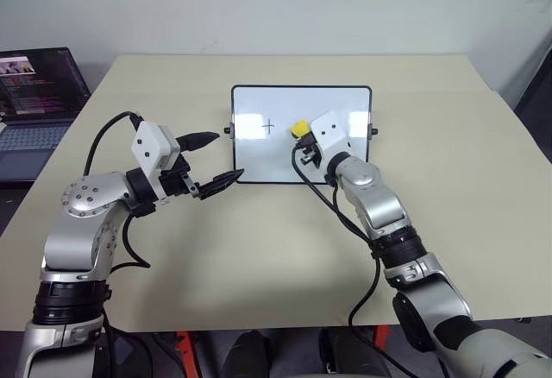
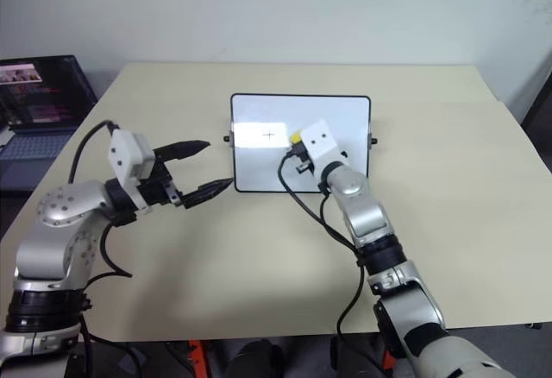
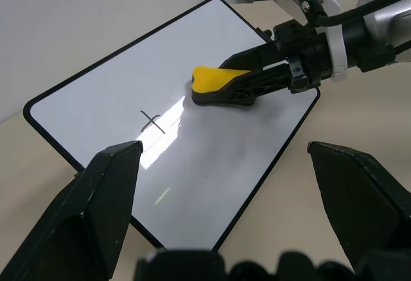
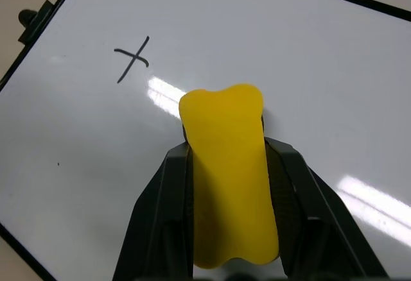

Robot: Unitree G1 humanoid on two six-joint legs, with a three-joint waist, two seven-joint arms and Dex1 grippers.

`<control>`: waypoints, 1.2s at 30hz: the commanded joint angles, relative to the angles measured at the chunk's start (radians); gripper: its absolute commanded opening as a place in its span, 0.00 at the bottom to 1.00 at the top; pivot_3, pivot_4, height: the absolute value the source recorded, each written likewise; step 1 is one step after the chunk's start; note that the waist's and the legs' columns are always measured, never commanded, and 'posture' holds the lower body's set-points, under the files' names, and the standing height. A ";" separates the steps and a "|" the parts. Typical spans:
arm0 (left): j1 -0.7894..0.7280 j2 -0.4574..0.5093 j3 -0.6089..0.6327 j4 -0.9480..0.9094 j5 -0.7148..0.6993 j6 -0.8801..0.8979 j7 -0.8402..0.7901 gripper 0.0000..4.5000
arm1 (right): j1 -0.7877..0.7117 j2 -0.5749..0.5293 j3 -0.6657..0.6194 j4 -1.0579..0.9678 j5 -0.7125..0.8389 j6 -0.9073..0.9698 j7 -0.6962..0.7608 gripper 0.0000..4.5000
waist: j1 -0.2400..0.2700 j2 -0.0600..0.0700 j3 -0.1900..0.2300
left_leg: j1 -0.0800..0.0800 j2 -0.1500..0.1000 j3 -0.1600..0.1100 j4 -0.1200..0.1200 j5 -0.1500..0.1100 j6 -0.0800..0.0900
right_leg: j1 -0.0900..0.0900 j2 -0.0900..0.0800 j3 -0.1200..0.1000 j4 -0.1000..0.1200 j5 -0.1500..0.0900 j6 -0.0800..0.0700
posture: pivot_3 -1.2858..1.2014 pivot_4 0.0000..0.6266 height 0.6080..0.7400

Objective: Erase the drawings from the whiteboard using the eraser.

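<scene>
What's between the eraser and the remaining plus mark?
Nothing: bare white board with glare between the eraser and the plus mark, seen in the right wrist view.

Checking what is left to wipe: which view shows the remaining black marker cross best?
The right wrist view: the thin black marker cross is large and unobstructed on the glossy white board. The left wrist view shows it beside glare; both head views show it tiny.

whiteboard (image 1: 259, 149): flat on table | drawings (image 4: 132, 58): one cross | eraser (image 4: 228, 172): yellow, on board

Left fingers (image 1: 213, 160) apart, right fingers (image 4: 160, 210) clamped
</scene>
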 commanded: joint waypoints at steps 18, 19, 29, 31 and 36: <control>-0.038 -0.012 0.002 0.005 -0.003 -0.022 -0.011 1.00 | 0.044 0.003 -0.075 -0.214 0.068 0.065 -0.006 0.27 | 0.010 0.000 0.000 | 0.000 0.000 0.000 0.001 0.000 0.000 | 0.000 0.000 0.000 0.001 0.000 0.000 | 0.52 0.24 1.00; -0.040 -0.012 0.001 0.007 -0.002 -0.023 -0.011 1.00 | 0.035 0.009 -0.079 -0.209 0.069 0.026 -0.012 0.27 | 0.009 0.000 0.000 | 0.000 0.000 0.000 0.001 0.000 0.000 | 0.000 0.000 0.000 0.001 0.000 0.000 | 0.52 0.24 1.00; -0.028 -0.012 0.003 -0.012 -0.007 -0.016 -0.001 1.00 | -0.092 0.060 -0.065 0.045 0.037 -0.140 -0.052 0.27 | 0.009 0.000 0.000 | 0.000 0.000 0.000 0.001 0.000 0.000 | 0.000 0.000 0.000 0.000 0.000 0.000 | 0.52 0.24 1.00; -0.021 -0.011 0.005 -0.018 -0.008 -0.016 0.000 1.00 | -0.108 0.064 -0.059 0.089 0.025 -0.164 -0.058 0.27 | 0.006 0.000 0.000 | 0.000 0.000 0.000 0.000 0.000 0.000 | 0.000 0.000 0.000 0.000 0.000 0.000 | 0.52 0.24 1.00; 0.011 -0.004 0.025 -0.056 -0.015 -0.001 0.020 1.00 | -0.130 0.070 -0.036 0.173 0.004 -0.195 -0.063 0.27 | -0.001 0.000 0.000 | -0.001 0.000 0.000 0.000 0.000 0.000 | 0.000 0.000 0.000 -0.001 0.000 0.000 | 0.52 0.24 1.00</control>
